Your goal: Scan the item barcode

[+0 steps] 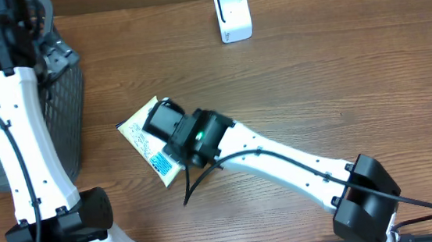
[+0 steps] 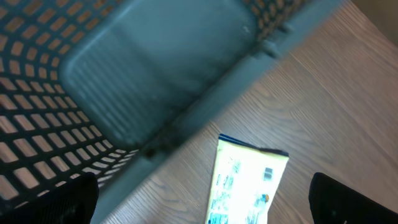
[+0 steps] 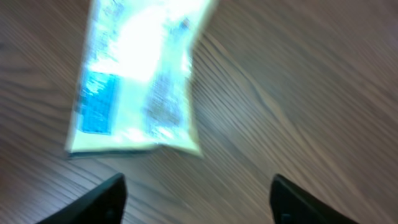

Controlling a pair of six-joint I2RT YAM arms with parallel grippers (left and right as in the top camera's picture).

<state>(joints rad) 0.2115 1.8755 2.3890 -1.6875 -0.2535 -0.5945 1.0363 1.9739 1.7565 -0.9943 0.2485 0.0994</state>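
The item is a flat yellow-white packet [image 1: 140,134] with blue print, lying on the wood table next to the basket. It also shows in the left wrist view [image 2: 247,182] and the right wrist view [image 3: 138,81]. Its barcode is too blurred to make out. My right gripper [image 3: 199,204] hangs open well above the table at the packet's near edge, holding nothing. Its wrist [image 1: 190,135] covers part of the packet from overhead. My left gripper [image 2: 205,208] is wide open high above the basket's edge, and holds nothing. The white scanner [image 1: 232,14] stands at the back.
A black mesh basket [image 1: 66,110] stands at the left edge, its wall [image 2: 124,81] filling most of the left wrist view. The left arm [image 1: 13,131] rises over it. The right arm [image 1: 299,168] stretches across the table from the front right.
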